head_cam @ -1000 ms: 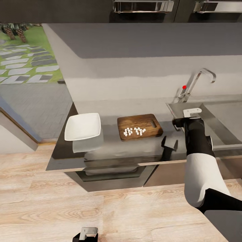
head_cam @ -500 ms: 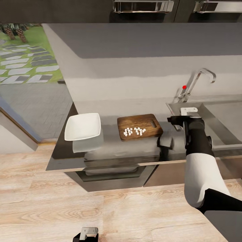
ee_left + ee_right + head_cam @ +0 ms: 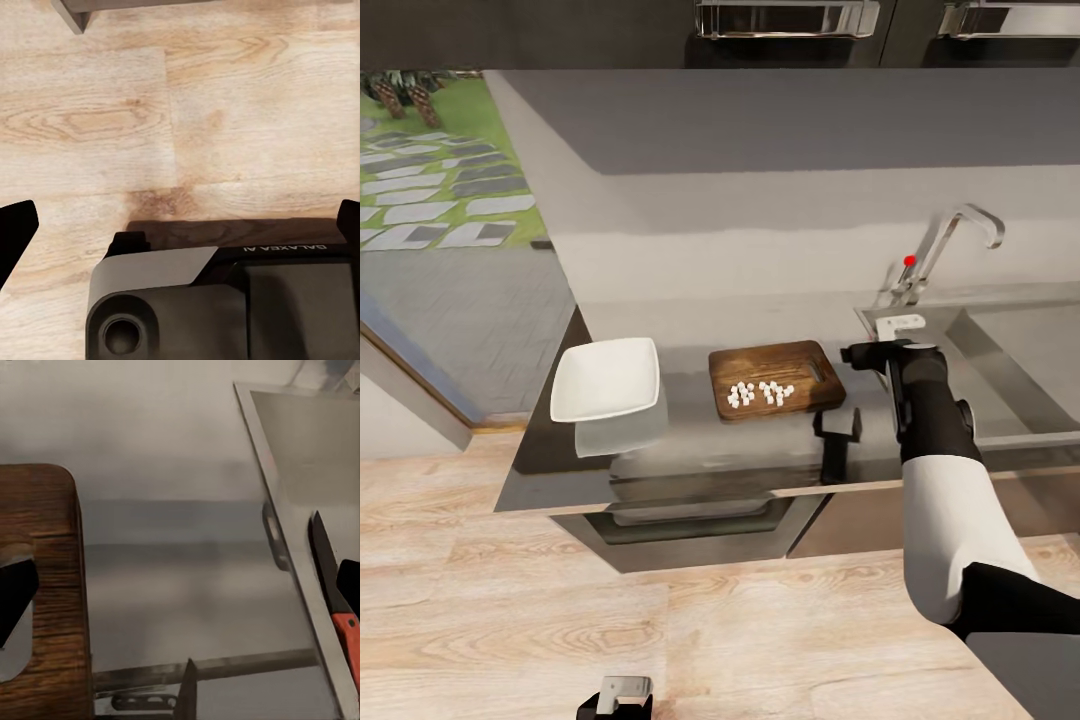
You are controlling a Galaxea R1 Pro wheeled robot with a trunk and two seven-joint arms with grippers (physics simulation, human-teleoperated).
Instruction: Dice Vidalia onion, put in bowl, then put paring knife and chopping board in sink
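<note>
Diced onion (image 3: 761,392): whitish bits in a cluster on the chopping board (image 3: 775,377), which lies on the countertop (image 3: 690,440) just beside the white bowl (image 3: 606,377). Right gripper (image 3: 870,352) hovers between board and sink (image 3: 1015,345), fingers spread, empty. Paring knife (image 3: 336,601) lies inside the sink. Left gripper (image 3: 176,225) hangs over wood floor (image 3: 180,112), fingers wide apart.
</note>
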